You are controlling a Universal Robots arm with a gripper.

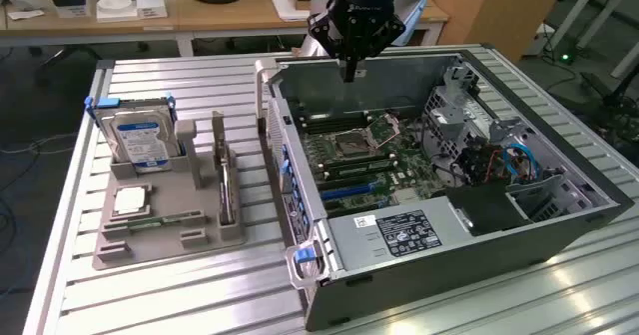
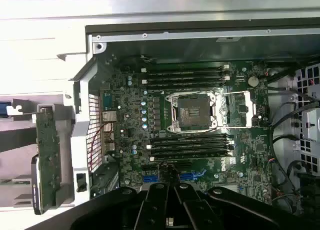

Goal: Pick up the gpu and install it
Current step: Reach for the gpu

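The gpu [image 1: 226, 185] is a thin dark card standing on edge in a slot of the grey holder [image 1: 170, 234], at the exterior view's left of the open computer case [image 1: 399, 275]. The wrist view has the gpu [image 2: 48, 155] beside the case wall. My gripper [image 1: 349, 73] hangs above the far end of the case, over the motherboard [image 1: 360, 155], well apart from the gpu. Its fingers are shut together with nothing between them. In the wrist view the gripper [image 2: 170, 182] points down at the motherboard [image 2: 190, 115] near the blue slots.
A hard drive [image 1: 140, 137] with a blue-white label stands upright in the holder. A silver chip [image 1: 131, 200] and a green memory stick [image 1: 164, 220] lie beside it. Cables and drive cages [image 1: 499, 155] crowd the case at the exterior view's right. Desks stand behind the slatted table [image 1: 200, 297].
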